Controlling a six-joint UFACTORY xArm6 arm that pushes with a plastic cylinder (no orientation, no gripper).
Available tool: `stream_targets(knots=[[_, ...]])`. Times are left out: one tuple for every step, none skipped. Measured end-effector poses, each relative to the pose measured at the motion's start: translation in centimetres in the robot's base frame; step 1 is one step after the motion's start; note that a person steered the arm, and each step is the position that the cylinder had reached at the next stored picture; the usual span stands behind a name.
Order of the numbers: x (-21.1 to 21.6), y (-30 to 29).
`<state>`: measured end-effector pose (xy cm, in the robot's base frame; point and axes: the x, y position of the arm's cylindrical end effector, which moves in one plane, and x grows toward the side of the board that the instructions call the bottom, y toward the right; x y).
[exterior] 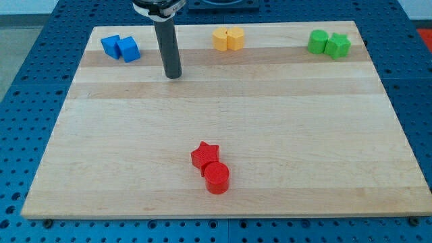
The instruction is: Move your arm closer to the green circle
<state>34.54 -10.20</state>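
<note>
The end effector is a plain dark rod with no jaws to open or close, so it has hold of nothing. Its lower end, my tip, rests on the counter in the upper left part of the view and touches no block. No brand, label or writing can be read on the rod, the blocks or the wood.

Nearest to my tip, toward the view's left and slightly higher, sit two blue blocks that touch each other: a blue block of unclear shape and a blue cube on its right. To the view's right of the rod, near the top edge, a yellow block and a yellow heart-like block stand pressed together.

The green circle lies in the top right corner of the counter, well apart from my tip, with the yellow pair between them. A green star touches it on the view's right.

Toward the view's bottom, near the middle, a red star touches a red cylinder just below it.

The wooden counter rests on a blue perforated base.
</note>
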Motion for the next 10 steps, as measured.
stream_targets(knots=[[0.5, 0.8], [3.8, 8.7], [5.8, 15.4], [5.8, 16.2], [5.8, 16.2], [3.1, 18.4], [2.6, 18.6], [-2.0, 20.4], [-6.9, 22.2], [-8.5, 25.2]])
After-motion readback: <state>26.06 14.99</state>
